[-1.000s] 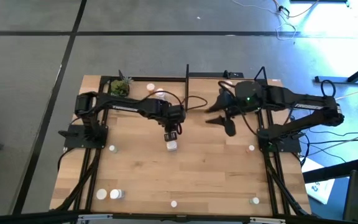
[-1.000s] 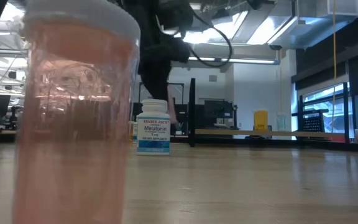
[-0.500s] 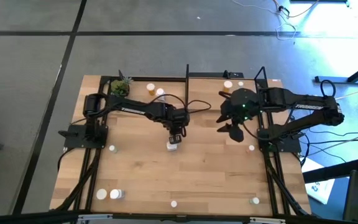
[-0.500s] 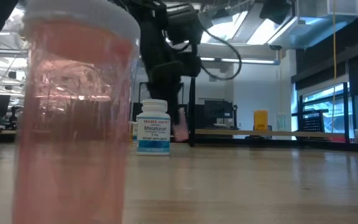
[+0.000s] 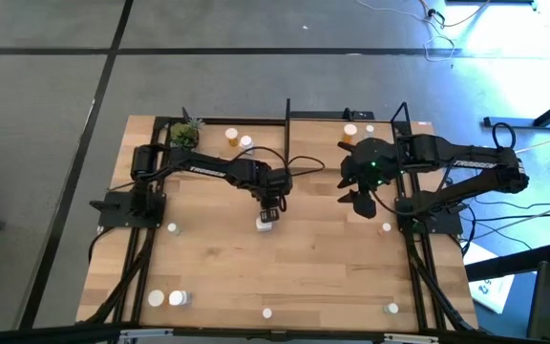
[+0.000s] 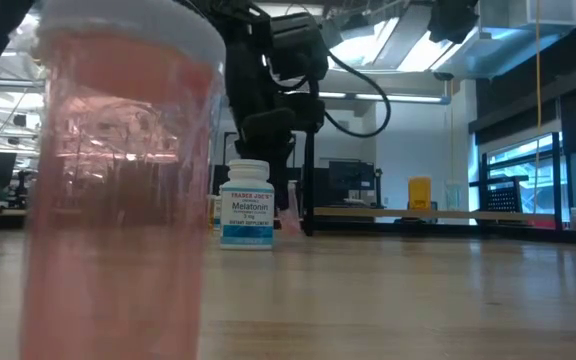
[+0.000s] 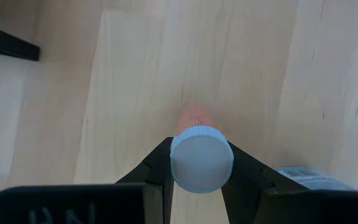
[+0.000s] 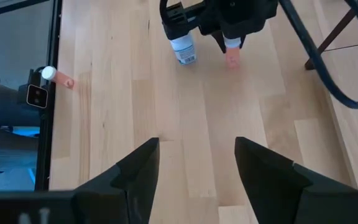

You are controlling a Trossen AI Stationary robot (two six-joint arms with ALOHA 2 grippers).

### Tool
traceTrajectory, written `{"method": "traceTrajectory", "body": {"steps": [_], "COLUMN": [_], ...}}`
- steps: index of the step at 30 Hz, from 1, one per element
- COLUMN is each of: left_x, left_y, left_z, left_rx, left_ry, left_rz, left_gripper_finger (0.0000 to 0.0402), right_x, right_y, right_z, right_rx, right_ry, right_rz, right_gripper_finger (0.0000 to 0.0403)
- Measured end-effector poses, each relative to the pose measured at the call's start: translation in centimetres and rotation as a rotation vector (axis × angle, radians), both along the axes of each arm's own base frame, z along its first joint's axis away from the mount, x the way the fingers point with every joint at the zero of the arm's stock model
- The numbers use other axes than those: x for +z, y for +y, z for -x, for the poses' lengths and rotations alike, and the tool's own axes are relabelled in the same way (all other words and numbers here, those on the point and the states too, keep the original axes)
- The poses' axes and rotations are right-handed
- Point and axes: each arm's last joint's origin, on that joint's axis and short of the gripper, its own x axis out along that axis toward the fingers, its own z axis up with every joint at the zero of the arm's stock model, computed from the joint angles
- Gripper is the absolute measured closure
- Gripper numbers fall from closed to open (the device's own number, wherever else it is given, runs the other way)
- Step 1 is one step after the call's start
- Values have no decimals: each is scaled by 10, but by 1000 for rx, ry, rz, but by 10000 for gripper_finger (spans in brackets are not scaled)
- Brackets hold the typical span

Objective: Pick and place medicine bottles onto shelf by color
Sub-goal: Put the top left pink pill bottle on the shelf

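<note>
The left gripper (image 7: 199, 180), near table centre, is clamped on a pinkish bottle (image 7: 201, 163) just below its white cap; open the fingers and let it go there on the table, clear of the white Melatonin bottle (image 6: 246, 205) just beside it. The right gripper (image 8: 196, 163), at about three o'clock, waits with jaws wide and empty; keep it apart.

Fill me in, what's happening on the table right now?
The left gripper is shut on a pink bottle with a white cap, near the middle of the table, beside a white bottle. The right gripper hangs open and empty a little way off. Other bottles stand scattered along the table's edges and on the shelf.
</note>
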Motion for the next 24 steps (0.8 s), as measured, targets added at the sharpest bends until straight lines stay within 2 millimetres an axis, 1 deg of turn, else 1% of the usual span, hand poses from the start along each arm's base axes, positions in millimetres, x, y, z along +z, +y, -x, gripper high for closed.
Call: {"method": "traceTrajectory", "body": {"steps": [16, 20, 24], "left_x": [0, -1, -1], "left_y": [0, 0, 0], "left_z": [0, 4, 4], "left_rx": [20, 29, 44], "left_ry": [3, 39, 36], "left_rz": [7, 6, 16], "left_gripper_finger": [315, 315, 315], "right_x": [0, 0, 0], "right_y": [0, 0, 0], "right_z": [0, 0, 0], "right_rx": [0, 1, 1], "right_ry": [-2, -2, -2], "right_rz": [0, 1, 1], "right_gripper_finger": [192, 192, 192]}}
